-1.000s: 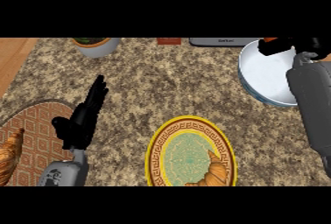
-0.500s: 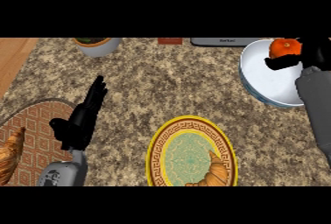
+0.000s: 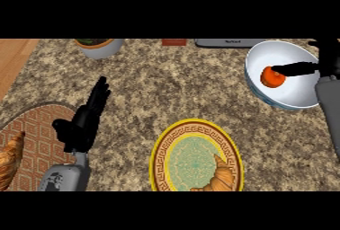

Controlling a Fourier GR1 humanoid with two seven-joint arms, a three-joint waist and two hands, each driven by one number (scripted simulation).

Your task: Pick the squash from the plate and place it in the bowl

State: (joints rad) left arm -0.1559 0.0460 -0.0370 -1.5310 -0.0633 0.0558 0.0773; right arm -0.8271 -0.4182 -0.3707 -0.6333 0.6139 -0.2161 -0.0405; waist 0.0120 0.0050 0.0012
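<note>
The orange squash [image 3: 272,77] lies inside the white bowl [image 3: 287,95] at the counter's back right, against the bowl's left wall. My right hand [image 3: 317,66] hangs over the bowl from the right, open, its straight fingers [image 3: 292,69] reaching to the top of the squash. The yellow-rimmed plate [image 3: 159,152] with a green centre sits near the front middle and carries a croissant [image 3: 223,178] on its lower right. My left hand [image 3: 82,122] rests open at the left, fingers pointing up, holding nothing.
A brown patterned mat [image 3: 36,134] at the front left holds another croissant [image 3: 9,158]. A potted plant [image 3: 100,45], a small red item [image 3: 174,42] and a grey appliance [image 3: 225,43] line the back edge. A wooden floor strip shows at the far left.
My right hand drew back to the right over the bowl and let go of the squash. The squash has gone lower and leftward into the bowl, and the fingers have straightened. The left hand stayed still.
</note>
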